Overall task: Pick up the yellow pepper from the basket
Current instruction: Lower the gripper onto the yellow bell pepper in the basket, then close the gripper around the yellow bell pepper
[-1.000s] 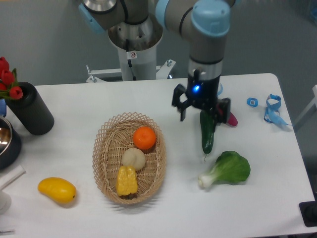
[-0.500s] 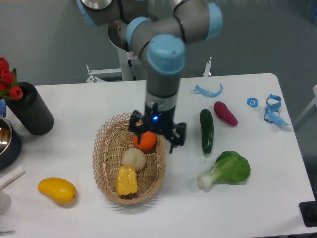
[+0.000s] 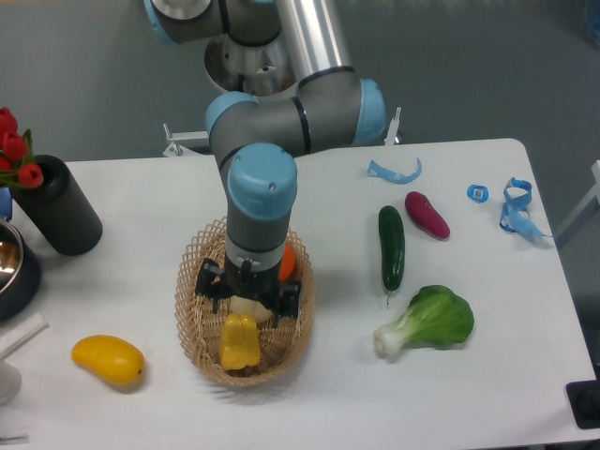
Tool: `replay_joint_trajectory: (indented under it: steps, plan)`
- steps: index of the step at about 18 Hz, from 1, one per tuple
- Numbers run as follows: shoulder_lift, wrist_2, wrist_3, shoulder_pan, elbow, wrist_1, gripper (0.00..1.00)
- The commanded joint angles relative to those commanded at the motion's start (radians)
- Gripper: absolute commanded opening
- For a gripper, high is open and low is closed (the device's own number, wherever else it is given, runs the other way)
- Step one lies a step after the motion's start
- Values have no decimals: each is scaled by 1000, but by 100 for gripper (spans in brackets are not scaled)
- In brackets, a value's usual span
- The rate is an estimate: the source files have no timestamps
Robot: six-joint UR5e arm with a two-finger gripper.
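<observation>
The yellow pepper (image 3: 239, 342) lies in the near end of the woven wicker basket (image 3: 190, 323), fully in view. My gripper (image 3: 247, 300) hangs over the middle of the basket, just beyond the pepper, with its jaws spread open and nothing between them. It covers most of a pale round ball (image 3: 247, 306) and much of an orange (image 3: 288, 263), both also in the basket. The arm's wrist stands upright above the basket.
A yellow mango-like fruit (image 3: 108, 360) lies left of the basket. A cucumber (image 3: 392, 247), a purple vegetable (image 3: 427, 215) and a leafy green (image 3: 433, 320) lie to the right. A black cylinder (image 3: 62, 208) with red flowers and a metal bowl (image 3: 11, 267) stand at the left edge.
My gripper has moved left from above the cucumber, across the orange, to over the middle of the basket next to the yellow pepper. The fruit has not moved.
</observation>
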Motion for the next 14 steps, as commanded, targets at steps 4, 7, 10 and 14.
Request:
replay_joint_trajectory:
  steps: [4, 7, 10, 14]
  plan:
    - [-35, 6, 0, 0, 0, 2, 100]
    - [-46, 6, -2, -2, -6, 23, 100]
    - [-61, 9, -14, -11, -11, 32, 100]
    - [-86, 11, -18, -14, -11, 37, 100]
